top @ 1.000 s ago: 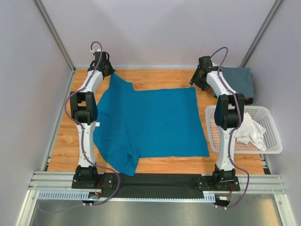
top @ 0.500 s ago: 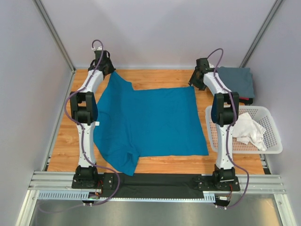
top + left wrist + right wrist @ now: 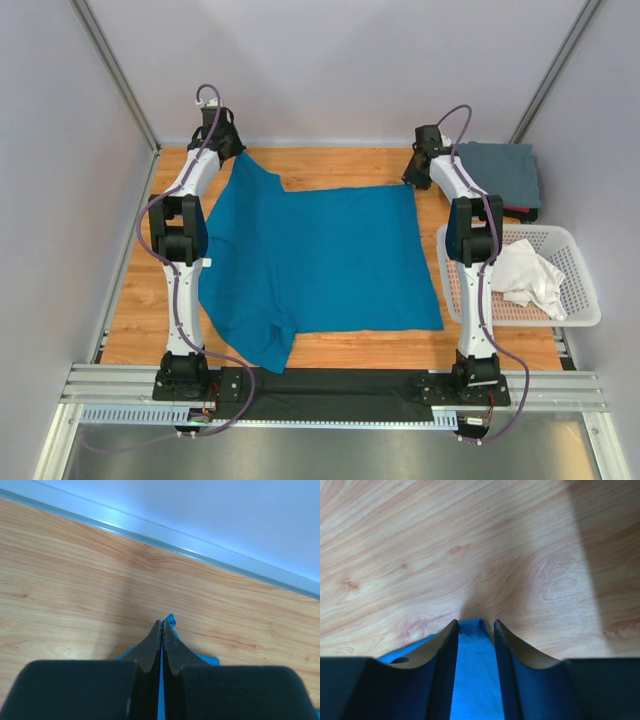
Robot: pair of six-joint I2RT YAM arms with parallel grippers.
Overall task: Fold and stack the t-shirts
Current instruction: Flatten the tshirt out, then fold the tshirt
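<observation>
The teal-blue t-shirt lies spread flat across the wooden table. My left gripper is at the shirt's far left corner, shut on a pinch of the teal cloth, which shows between and beyond its tips. At the far right corner, my right gripper is down on the table. Its jaws stand a little apart, straddling the hemmed corner of the teal shirt. The slate grey t-shirt lies folded at the far right. The white t-shirt is crumpled in the basket.
A white plastic lattice basket stands at the right edge of the table, beside the right arm. Walls and a metal rail close the far side of the table just beyond both grippers.
My right gripper has shifted a little left, onto the far right corner of the teal shirt, and its jaws have narrowed. The left gripper and the shirt have not moved.
</observation>
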